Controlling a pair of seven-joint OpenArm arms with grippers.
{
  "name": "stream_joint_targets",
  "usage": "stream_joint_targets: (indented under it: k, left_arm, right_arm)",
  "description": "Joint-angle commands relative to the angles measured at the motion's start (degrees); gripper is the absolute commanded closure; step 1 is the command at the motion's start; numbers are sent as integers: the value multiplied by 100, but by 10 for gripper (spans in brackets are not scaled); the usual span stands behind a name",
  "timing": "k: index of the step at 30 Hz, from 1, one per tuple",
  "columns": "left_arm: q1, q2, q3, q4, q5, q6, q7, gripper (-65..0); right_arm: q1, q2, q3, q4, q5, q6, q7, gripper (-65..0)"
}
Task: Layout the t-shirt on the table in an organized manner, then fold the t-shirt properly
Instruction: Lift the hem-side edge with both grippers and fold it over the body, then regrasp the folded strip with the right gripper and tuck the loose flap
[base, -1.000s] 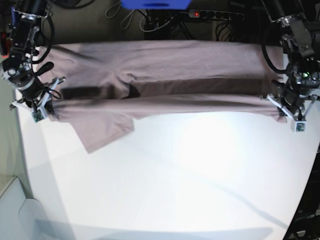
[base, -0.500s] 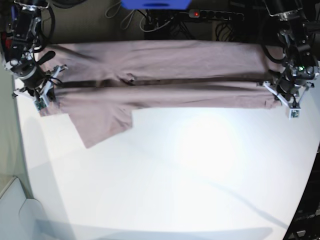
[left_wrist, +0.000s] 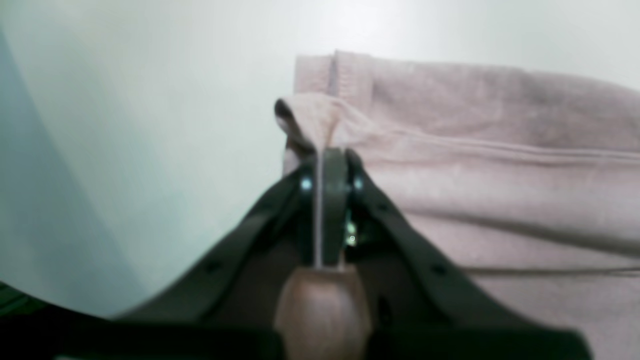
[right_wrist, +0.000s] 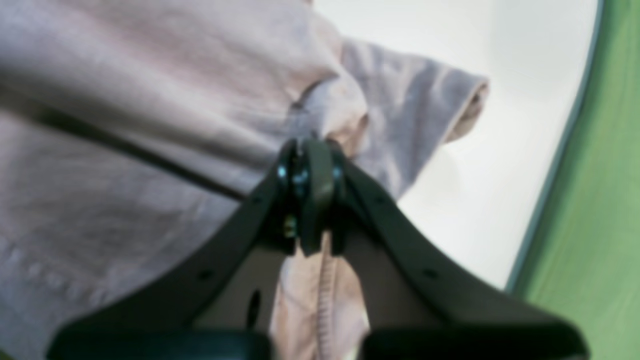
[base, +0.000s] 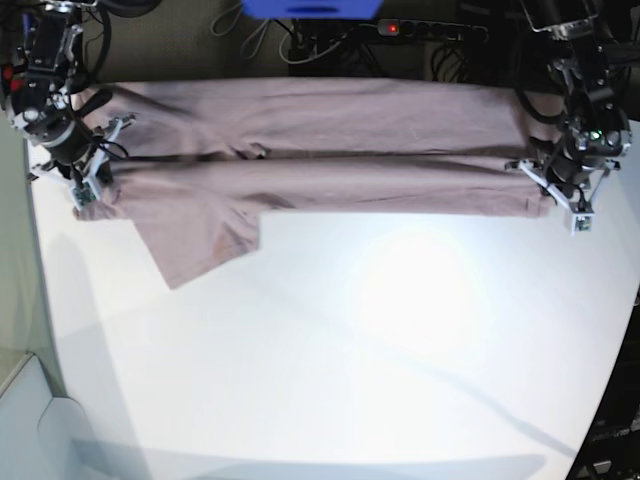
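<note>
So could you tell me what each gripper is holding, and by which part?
Both grip the t-shirt: the left gripper pinches its hem-end corner, the right gripper its edge near the sleeve.

Behind the far edge lies a dark floor with a black power strip (base: 430, 30) showing a red light, loose cables (base: 275, 42), a blue thing (base: 312, 8), and bright light shines from above.

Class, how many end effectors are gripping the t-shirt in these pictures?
2. The left end effector pinches the t-shirt at the base view's right end; the right end effector pinches its left end.
</note>
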Motion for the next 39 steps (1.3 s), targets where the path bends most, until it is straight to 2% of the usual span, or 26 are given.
stream_joint_targets:
  k: [1,12,15,18,21,25,28,31,39]
  left_arm:
    - [-62,-96,-28,90,18,31,-85,0]
    - [-35,-96,-28,82,18,31,-85,-9]
    - [-35,-96,-46,82,18,31,-68,-78]
    - [-35,-96,-46,90,18,31,-32,-201]
    - [-26,-96,-64,90,18,31,-24,-272]
    - [88,-96,-64,143,18,31,-15,-271]
    - [114,-96,-72,161,18,31,-15,-271]
    - [123,-96,-81,257,18,31,-15,-271]
    - [185,-96,-37,249,18,31,-15,-273]
  right_arm:
    - [30,80,-48,6,46,-47,79,0]
    - [48,80,-110,-161,38,-47,79,0]
    - [153,80,-110,-161,29,-47,70,0]
    - [162,106,-110,-161,29,-47,70,-4]
    - [153,106,-22,-161,29,-47,70,-93]
    - [171,106,119,-108,29,-47,70,-252]
    - [153,115,154,129,29,-47,70,-330]
    - [153,88,374,463,46,-47,70,-353]
    - [206,80,620,973,73,-47,53,-355]
